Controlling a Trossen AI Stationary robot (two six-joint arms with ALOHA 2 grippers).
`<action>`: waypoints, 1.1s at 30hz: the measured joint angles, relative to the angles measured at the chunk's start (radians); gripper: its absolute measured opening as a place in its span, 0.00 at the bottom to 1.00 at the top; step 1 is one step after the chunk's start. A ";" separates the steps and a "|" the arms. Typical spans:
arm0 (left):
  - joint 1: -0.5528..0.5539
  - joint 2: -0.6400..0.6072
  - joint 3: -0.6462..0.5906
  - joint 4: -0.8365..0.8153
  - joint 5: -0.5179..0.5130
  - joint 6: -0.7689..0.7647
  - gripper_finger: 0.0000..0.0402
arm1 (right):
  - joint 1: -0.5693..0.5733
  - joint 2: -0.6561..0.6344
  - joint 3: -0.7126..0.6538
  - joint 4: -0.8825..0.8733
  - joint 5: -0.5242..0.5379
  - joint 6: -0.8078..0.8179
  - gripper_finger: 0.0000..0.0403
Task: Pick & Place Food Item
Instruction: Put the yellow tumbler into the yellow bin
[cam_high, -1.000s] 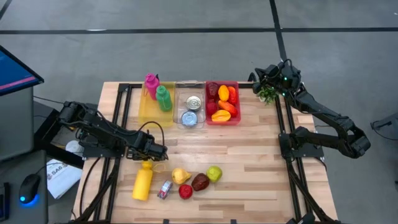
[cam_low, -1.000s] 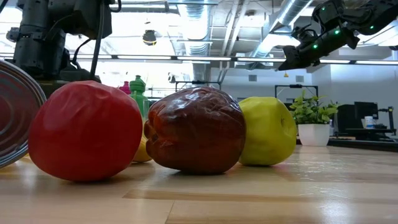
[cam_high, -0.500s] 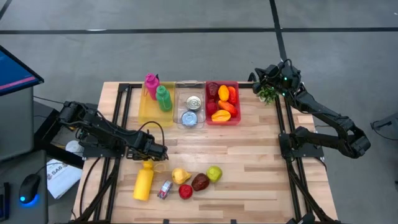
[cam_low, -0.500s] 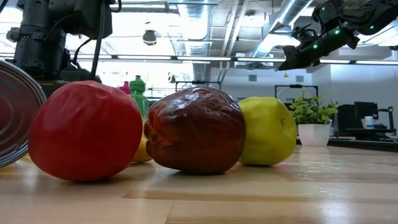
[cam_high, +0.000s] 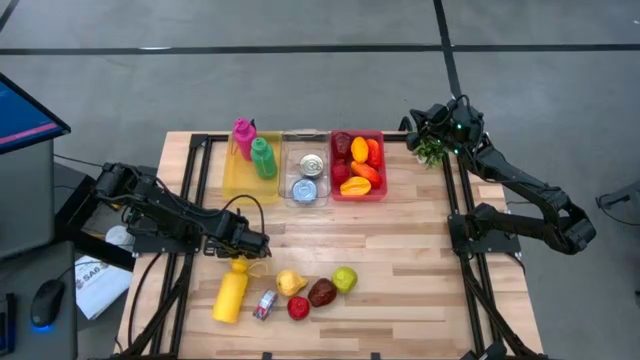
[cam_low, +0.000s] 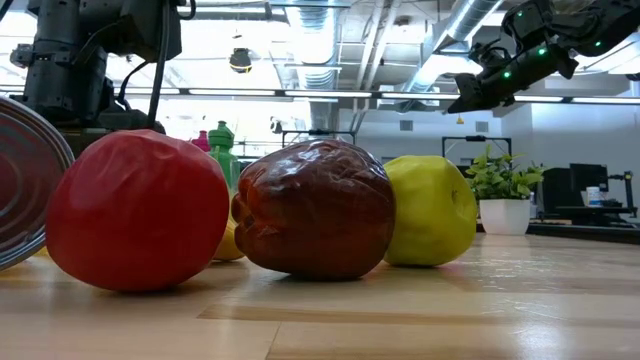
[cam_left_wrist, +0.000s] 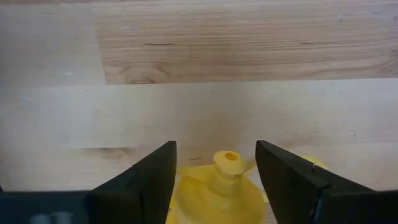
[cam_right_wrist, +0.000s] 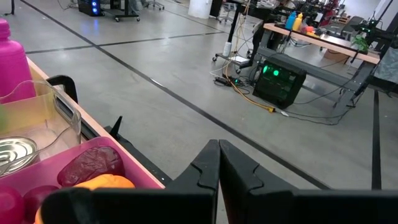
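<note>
The left gripper (cam_high: 256, 243) sits low over the tabletop (cam_high: 400, 260), jaws apart, straddling the cap of the yellow bottle (cam_high: 230, 291) without touching it; the wrist view shows clear gaps on both sides of the bottle (cam_left_wrist: 221, 186). The bottle lies on its side at the near left, beside a small can (cam_high: 265, 305) and loose fruit. The right gripper (cam_high: 418, 120) hovers past the far right corner, beside the red bin (cam_high: 357, 165), jaws pressed together, empty. No legible writing.
</note>
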 joint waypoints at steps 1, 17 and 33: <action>0.000 0.000 0.000 0.000 0.000 0.000 0.50 | 0.000 0.000 0.000 0.000 0.000 0.000 0.01; 0.000 0.000 0.000 0.000 0.000 0.000 0.28 | 0.000 0.000 0.000 0.000 0.000 0.000 0.01; 0.000 0.000 0.000 0.000 0.000 0.000 0.17 | 0.000 0.000 0.000 0.000 0.000 0.000 0.01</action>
